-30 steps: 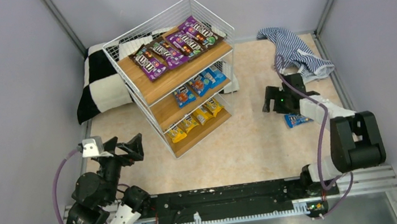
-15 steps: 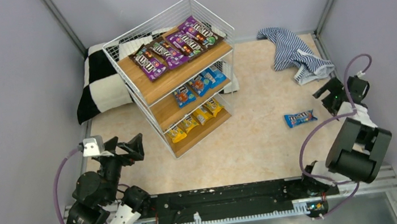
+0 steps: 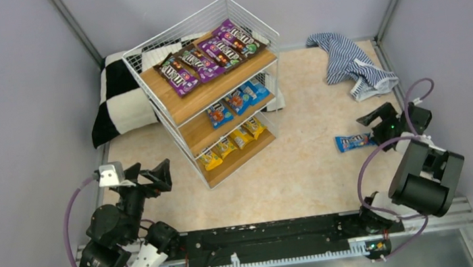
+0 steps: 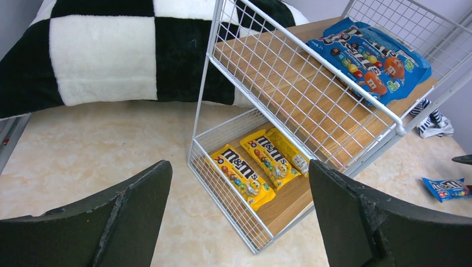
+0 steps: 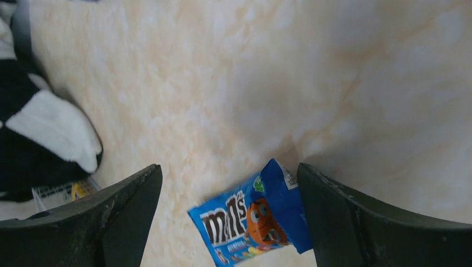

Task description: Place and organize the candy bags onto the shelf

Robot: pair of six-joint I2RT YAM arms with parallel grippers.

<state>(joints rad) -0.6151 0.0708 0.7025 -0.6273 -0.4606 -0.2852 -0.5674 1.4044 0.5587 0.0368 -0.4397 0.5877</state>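
1. Outstanding item: one loose blue bag (image 3: pixel 353 141) lies flat on the table (image 3: pixel 306 166), on the right side and well apart from the shelf (image 3: pixel 196 102).
2. Governing relation: the right gripper (image 5: pixel 225 178) hangs just beside the bag's right-hand end. From the gripper, the bag lies toward the shelf and slightly toward the arm bases. The wrist view shows it low between the two fingers, its end pressed against the right-hand one.
3. Long axis: it runs roughly left to right across the table, a little skewed. Seen from the wrist, it sits diagonal to the line between the fingers. In my judgement the wrist needs a turn so the fingers close across the short width.
4. Gripper states: the right is spread wide and holds nothing. The left gripper (image 4: pixel 238 167) is likewise spread and empty, near the shelf's lower front corner and far from the bag. The right arm is plainly the nearer.
5. Surface: pale, marbled and smooth. The bag is thin, glossy and flush with it, so the fingers will likely have to reach the tabletop and could slip.
6. Room: nothing but the right gripper touches the bag. The striped cloth (image 3: pixel 351 65) lies beyond the gripper, apart.
7. Destination: purple bags (image 3: pixel 210 55) are on the top tier, blue bags (image 3: pixel 236 101) in the middle and yellow bags (image 3: pixel 231 142) at the bottom. The middle board shows bare wood beside its bags, the probable slot. The checkered cushion (image 3: pixel 118 104) sits behind the shelf.
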